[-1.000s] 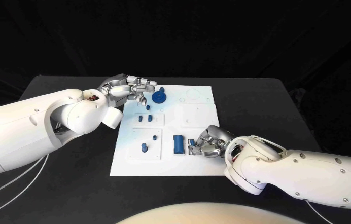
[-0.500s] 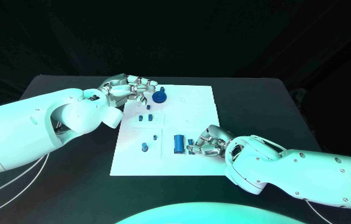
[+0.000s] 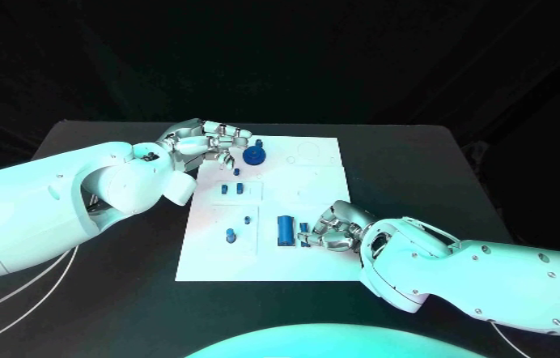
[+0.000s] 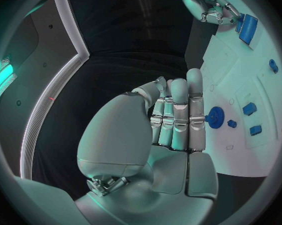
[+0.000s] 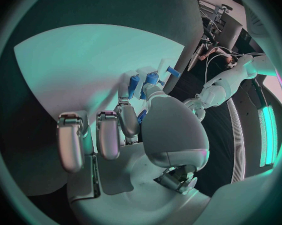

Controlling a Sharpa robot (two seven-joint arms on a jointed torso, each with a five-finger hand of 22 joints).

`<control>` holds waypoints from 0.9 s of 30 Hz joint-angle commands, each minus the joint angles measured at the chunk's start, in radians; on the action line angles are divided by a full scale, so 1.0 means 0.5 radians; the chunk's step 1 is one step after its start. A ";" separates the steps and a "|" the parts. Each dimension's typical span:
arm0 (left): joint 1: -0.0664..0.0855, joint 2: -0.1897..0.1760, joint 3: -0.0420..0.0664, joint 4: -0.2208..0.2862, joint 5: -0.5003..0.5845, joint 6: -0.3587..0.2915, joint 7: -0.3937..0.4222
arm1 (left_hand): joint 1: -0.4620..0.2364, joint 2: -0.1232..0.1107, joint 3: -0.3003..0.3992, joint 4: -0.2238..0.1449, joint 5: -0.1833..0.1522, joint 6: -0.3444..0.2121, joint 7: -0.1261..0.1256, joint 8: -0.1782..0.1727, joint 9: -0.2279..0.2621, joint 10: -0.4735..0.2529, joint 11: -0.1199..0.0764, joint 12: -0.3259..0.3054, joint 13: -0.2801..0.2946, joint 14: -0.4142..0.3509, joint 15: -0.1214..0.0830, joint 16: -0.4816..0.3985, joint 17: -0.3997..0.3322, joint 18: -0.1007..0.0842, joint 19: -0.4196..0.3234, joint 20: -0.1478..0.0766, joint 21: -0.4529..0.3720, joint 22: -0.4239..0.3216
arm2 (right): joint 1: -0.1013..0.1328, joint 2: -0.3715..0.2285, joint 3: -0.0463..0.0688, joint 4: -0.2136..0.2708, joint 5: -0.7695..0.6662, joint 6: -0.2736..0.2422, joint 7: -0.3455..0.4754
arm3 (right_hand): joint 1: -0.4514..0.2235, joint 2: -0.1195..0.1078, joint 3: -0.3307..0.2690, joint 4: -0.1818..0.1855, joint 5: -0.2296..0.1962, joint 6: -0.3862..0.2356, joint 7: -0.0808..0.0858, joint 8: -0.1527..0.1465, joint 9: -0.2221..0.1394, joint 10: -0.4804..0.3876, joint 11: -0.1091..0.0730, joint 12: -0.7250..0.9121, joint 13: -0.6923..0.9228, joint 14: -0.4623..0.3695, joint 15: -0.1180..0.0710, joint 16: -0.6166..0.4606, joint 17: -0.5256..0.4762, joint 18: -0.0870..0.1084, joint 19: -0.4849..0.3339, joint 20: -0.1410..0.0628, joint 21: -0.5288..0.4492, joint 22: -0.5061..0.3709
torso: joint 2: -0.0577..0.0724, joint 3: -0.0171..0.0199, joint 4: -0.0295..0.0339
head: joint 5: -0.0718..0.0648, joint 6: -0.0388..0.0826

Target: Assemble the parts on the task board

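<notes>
Task board: right hand only partly hides the small blue part at its fingers.

My arms are white, and each hand, the left hand and the right hand, is silver. The bench is black, the task board plain white, and its parts are blue, the gear darkest.

A robotics lab: black-draped table, white task board, black drapes lining the walls.
</notes>
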 commanded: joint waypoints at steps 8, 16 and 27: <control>0.001 0.000 0.001 0.004 -0.004 0.034 0.008 | -0.019 0.004 -0.009 -0.003 -0.002 -0.011 -0.004 -0.001 -0.003 -0.014 0.000 0.011 0.003 -0.013 0.005 -0.008 -0.002 0.027 0.009 0.002 -0.007 -0.001 | -0.001 -0.057 0.000 0.008 -0.008 0.103 0.143 | 0.265 0.024 -0.025 -0.142 -0.169 -0.008 0.013 -0.014 -0.002 -0.004 0.002 -0.009 0.038 0.146 -0.009 -0.002 0.221 -0.004 0.160 -0.002 -0.027 0.495 | 0.001 0.0004 -0.004 | 0.003 0.002; 0.001 0.003 0.001 0.001 -0.004 0.037 0.007 | -0.019 0.004 -0.009 -0.003 -0.002 -0.011 -0.004 -0.001 -0.003 -0.014 0.000 0.011 0.003 -0.013 0.005 -0.008 -0.002 0.027 0.009 0.002 -0.007 -0.001 | -0.001 -0.050 0.000 0.002 -0.011 0.115 0.149 | 0.257 0.037 -0.043 -0.130 -0.191 -0.005 0.015 -0.014 -0.003 -0.002 0.004 -0.005 0.041 0.146 -0.007 -0.002 0.222 -0.005 0.161 -0.001 -0.024 0.496 | 0.000 -0.0002 0.002 | -0.002 0.005; 0.001 0.003 0.001 0.000 -0.004 0.036 0.009 | -0.022 0.005 -0.010 -0.002 -0.002 -0.012 -0.003 -0.001 -0.004 -0.016 0.001 0.013 0.003 -0.013 0.006 -0.008 -0.002 0.027 0.009 0.002 -0.009 -0.003 | -0.001 -0.030 0.000 -0.032 -0.026 0.101 0.149 | 0.259 0.047 -0.047 -0.126 -0.192 -0.002 0.013 -0.013 -0.003 0.000 0.003 -0.002 0.043 0.146 -0.007 -0.002 0.222 -0.004 0.160 0.000 -0.027 0.495 | 0.001 -0.0006 0.001 | 0.004 0.007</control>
